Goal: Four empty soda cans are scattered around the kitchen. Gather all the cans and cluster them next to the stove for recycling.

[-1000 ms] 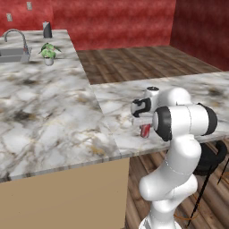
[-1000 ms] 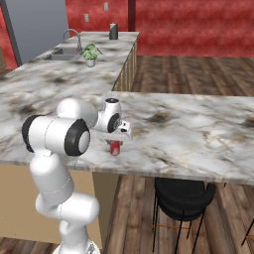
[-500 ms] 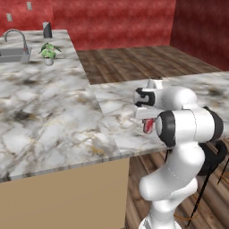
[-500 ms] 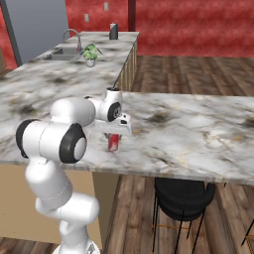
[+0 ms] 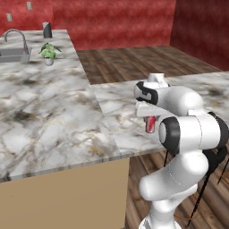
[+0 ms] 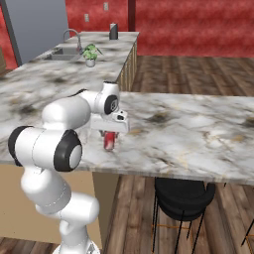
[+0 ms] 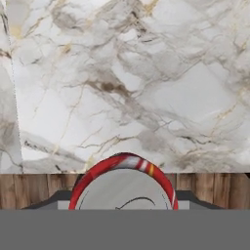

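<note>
Lifting centre-frame off the veined marble counter (image 5: 53,120), dark two-finger gripper (image 6: 110,135) clenched around small red aluminium soda can (image 6: 109,141), stove-bound.

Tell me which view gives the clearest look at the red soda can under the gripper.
The right base view: the red soda can stands upright near the marble counter edge, its side visible beneath the gripper. The left base view shows most of it beside the arm. The hand view shows its silver top and red rim.
</note>
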Tool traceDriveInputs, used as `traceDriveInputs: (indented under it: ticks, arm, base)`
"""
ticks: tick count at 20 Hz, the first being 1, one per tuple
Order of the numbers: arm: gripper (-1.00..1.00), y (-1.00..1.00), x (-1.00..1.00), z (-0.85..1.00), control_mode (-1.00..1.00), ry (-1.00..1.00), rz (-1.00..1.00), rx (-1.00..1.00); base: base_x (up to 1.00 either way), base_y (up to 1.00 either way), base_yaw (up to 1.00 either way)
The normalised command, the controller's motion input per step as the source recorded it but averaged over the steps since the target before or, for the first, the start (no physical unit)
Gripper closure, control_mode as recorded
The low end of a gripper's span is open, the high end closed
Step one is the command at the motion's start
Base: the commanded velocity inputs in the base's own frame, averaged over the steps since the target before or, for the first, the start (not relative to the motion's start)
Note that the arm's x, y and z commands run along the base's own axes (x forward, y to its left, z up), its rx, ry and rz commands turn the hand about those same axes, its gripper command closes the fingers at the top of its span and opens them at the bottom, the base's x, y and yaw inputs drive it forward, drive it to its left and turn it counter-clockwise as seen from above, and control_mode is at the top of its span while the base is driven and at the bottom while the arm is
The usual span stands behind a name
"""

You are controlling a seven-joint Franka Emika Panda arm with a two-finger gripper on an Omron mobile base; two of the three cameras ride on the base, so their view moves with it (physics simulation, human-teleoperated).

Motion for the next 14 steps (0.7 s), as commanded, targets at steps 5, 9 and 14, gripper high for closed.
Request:
traceDriveInputs:
  ticks: [5,9,14]
  arm:
    - [1.00,0.11,-0.05,0.14,-1.00,0.23,0.00,0.00]
    - [1.00,0.09,-0.05,0.21,-1.00,0.19,0.00,0.00]
    - [1.00,0.08,-0.14,0.12,-1.00,0.23,0.00,0.00]
  base:
    - [0.00,0.00,0.00]
    - [0.00,0.00,0.00]
    - [0.00,0.00,0.00]
